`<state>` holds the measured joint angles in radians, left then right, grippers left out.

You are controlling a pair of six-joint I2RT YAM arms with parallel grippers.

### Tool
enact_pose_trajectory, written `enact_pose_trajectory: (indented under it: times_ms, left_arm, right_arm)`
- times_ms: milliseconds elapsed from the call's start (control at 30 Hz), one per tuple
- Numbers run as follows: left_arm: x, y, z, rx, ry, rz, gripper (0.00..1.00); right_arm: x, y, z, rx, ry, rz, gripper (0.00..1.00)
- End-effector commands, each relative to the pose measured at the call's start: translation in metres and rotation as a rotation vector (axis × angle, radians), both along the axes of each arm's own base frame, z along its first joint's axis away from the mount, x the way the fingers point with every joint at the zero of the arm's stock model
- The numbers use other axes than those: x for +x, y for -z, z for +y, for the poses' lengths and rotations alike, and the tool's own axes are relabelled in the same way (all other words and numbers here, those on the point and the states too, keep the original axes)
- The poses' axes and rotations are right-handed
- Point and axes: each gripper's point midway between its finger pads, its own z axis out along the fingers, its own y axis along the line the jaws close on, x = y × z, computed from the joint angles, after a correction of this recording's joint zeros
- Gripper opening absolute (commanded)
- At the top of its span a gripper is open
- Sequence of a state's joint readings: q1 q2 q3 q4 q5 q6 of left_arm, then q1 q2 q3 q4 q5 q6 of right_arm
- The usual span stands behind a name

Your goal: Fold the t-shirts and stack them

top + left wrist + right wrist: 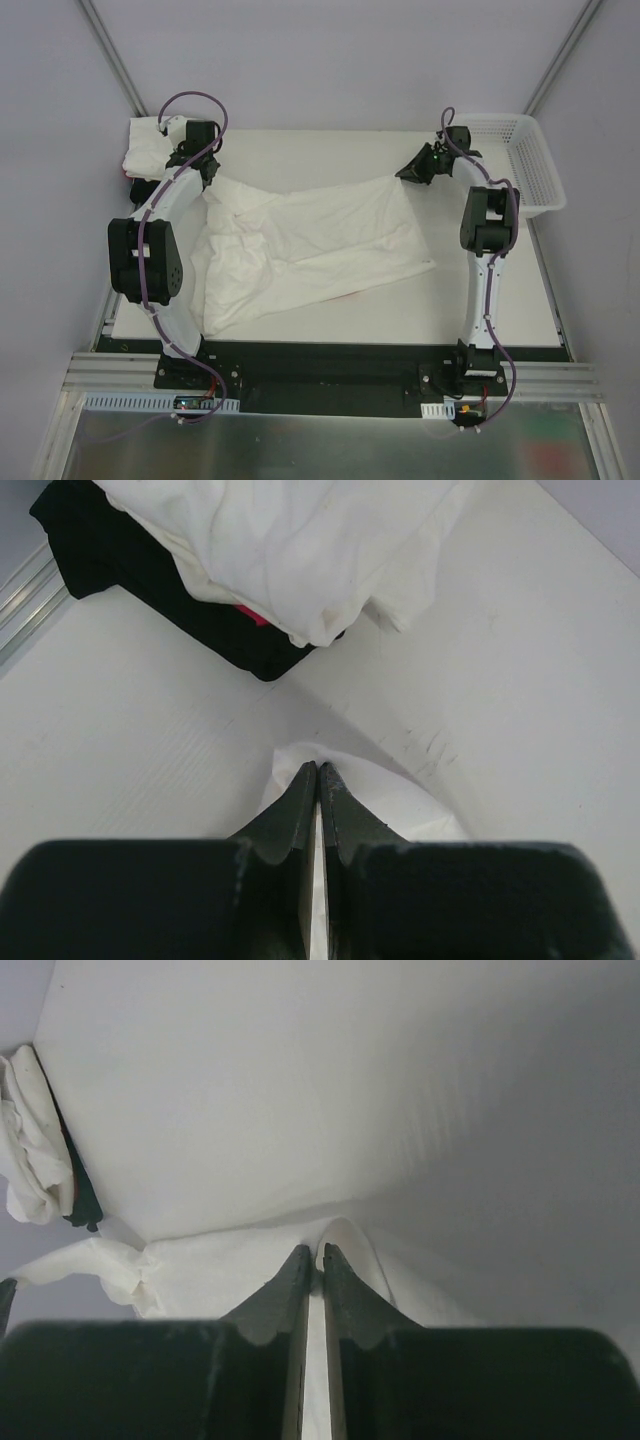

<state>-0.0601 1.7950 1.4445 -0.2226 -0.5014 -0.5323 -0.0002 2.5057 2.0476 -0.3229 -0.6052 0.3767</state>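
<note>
A plain white cloth t-shirt (310,245) lies rumpled across the middle of the flat white table (500,300). The left gripper (318,772) has its jaws pressed together on the shirt's corner at about ten o'clock. The right gripper (311,1253) is pinched onto a raised fold of the shirt's edge at about two o'clock. Holding two far corners likely lets the arms draw the fabric taut and flat before any fold. At eleven o'clock a stack of folded shirts (150,152), white over black with a sliver of red showing, sits apart from the working area. The white plastic mesh basket (548,175) stands at one o'clock; no cloth shows inside it.
</note>
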Motion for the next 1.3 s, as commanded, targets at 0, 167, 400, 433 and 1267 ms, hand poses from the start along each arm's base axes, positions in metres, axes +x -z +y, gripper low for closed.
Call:
enact_pose_trajectory:
  times_ms: [0, 167, 400, 433, 1267]
  left_arm:
    - [0.0, -0.018, -0.004, 0.016, 0.013, -0.034, 0.0]
    - [-0.001, -0.017, -0.003, 0.016, 0.013, -0.032, 0.0]
    - [0.001, -0.011, -0.006, 0.012, 0.021, -0.018, 0.0]
    - [0.0, -0.01, -0.005, 0.013, 0.018, -0.017, 0.0]
    - [-0.002, -0.025, 0.001, 0.057, 0.016, -0.032, 0.0]
  right_arm:
    - [0.018, -0.021, -0.024, -0.022, 0.042, -0.053, 0.09]
    - [0.018, -0.017, -0.029, -0.027, 0.054, -0.044, 0.01]
    - [0.024, -0.017, -0.031, -0.034, 0.066, -0.051, 0.01]
    - [0.024, -0.013, -0.031, -0.034, 0.067, -0.039, 0.01]
    - [0.029, -0.053, -0.021, -0.079, 0.018, -0.118, 0.01]
